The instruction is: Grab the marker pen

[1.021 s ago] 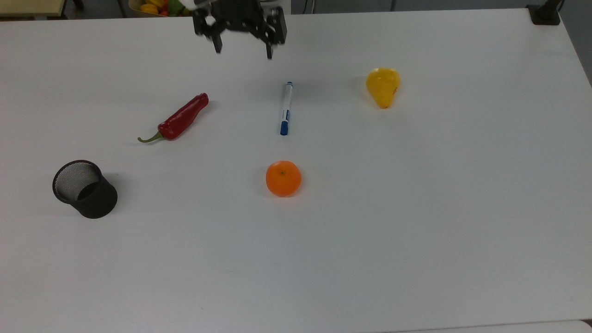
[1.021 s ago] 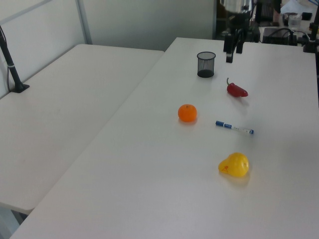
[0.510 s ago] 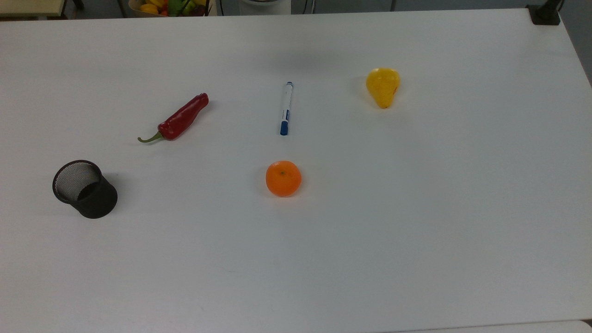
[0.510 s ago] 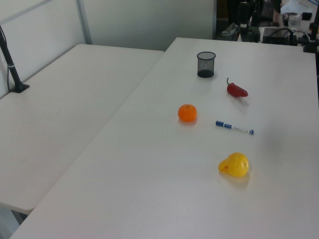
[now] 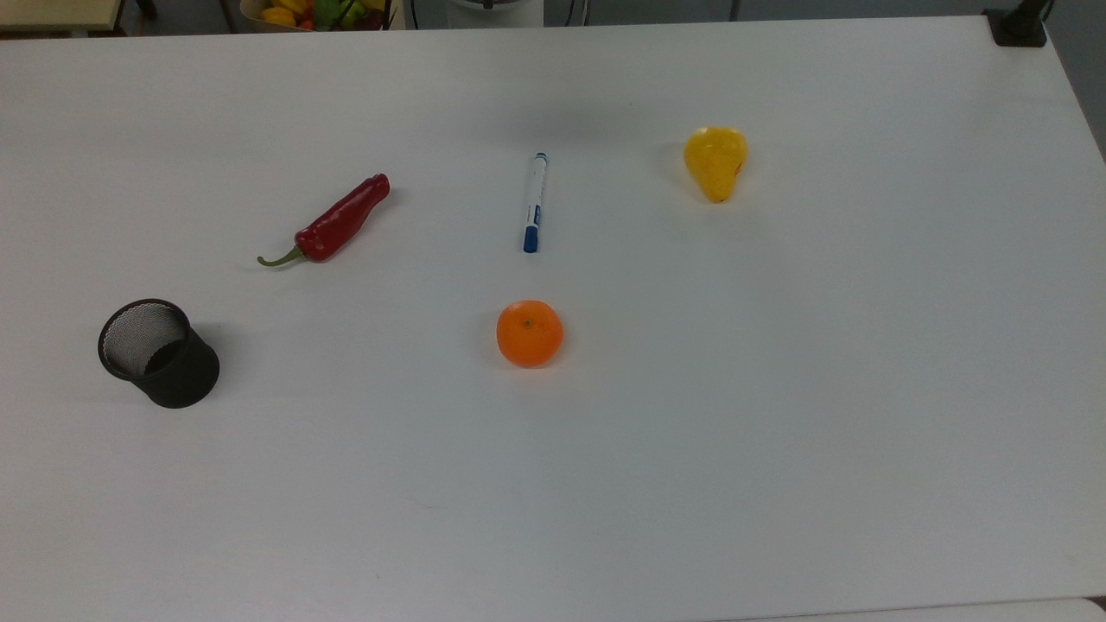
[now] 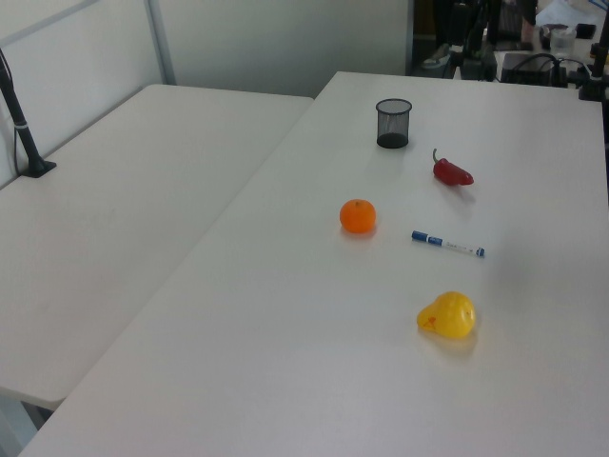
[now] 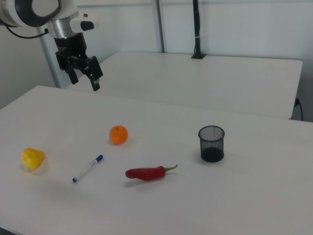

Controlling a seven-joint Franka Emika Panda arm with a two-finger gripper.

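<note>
Gripper (image 7: 84,81): black two-finger claw on the white arm, raised well above the table (image 5: 778,389) at the right view's upper left. Fingers spread apart, pointing down; nothing held between them.

Change: a second ago the claw hung at the top view's upper edge, above the far end of the marker pen; half a second ago it had left the top view, and it is still out of it. All table items lie where they lay before.

Marker pen (image 5: 535,202): slim white barrel with blue print, blue cap at the end nearer the orange, small blue tip at the other end. Lies flat on the bare table, nearly upright in the top view, untouched, well below and apart from the claw. In the right view (image 7: 88,168) it slants between the pear and the chilli.

Orange (image 5: 530,333): round, just past the pen's capped end, apart from it.

Red chilli (image 5: 333,223): green stem, to the top view's left of the pen, longer than it.

Yellow pear (image 5: 715,161): to the top view's right of the pen.

Black mesh cup (image 5: 157,352): upright, open mouth, at the top view's far left, well apart from the rest.
</note>
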